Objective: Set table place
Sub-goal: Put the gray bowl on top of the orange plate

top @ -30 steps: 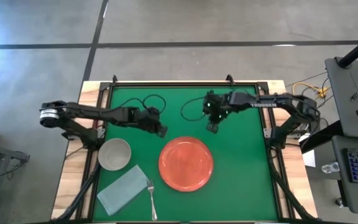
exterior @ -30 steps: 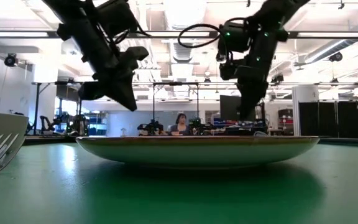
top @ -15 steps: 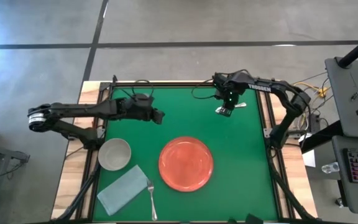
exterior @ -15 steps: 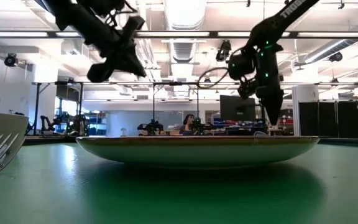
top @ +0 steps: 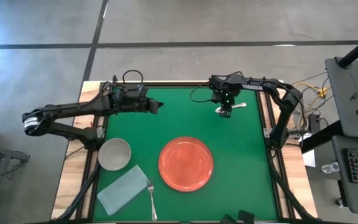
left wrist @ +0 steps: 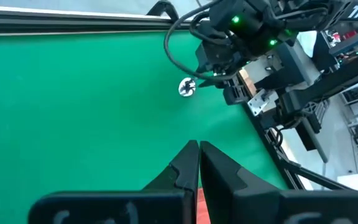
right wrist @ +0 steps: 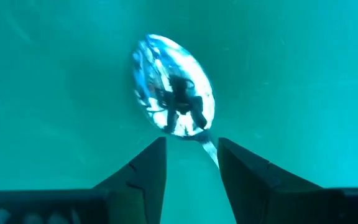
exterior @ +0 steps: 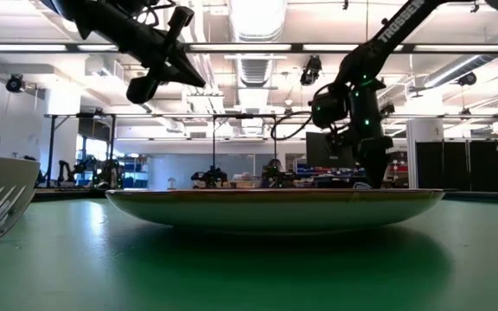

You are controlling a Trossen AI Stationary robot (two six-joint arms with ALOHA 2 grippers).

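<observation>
Up at the far right of the green table [top: 241, 155], we see the right gripper [top: 224, 111] reaching down over the silver spoon [right wrist: 173, 84], which lies flat on the felt near the far right corner. From the right wrist view, its two dark fingers [right wrist: 143, 168] stand apart on either side of the neck where the spoon's bowl meets the handle; we see a gap between the fingers and the metal, so the jaws are released and nothing is gripped. In the left wrist view the spoon's bowl shows just beside that gripper's tip.

Across the table, the left gripper [top: 156, 106] hangs above the far left part of the felt, its fingers [left wrist: 180, 171] pressed together and holding nothing.

Nearer to us, the orange-red plate [top: 186, 163] sits on the felt midway between left and right. We find the grey bowl [top: 115, 154] at the left edge, well apart from the plate. A grey-green napkin [top: 122, 190] lies at an angle below the bowl, and the fork [top: 151, 198] rests at the napkin's right edge, tines pointing toward the far side.
</observation>
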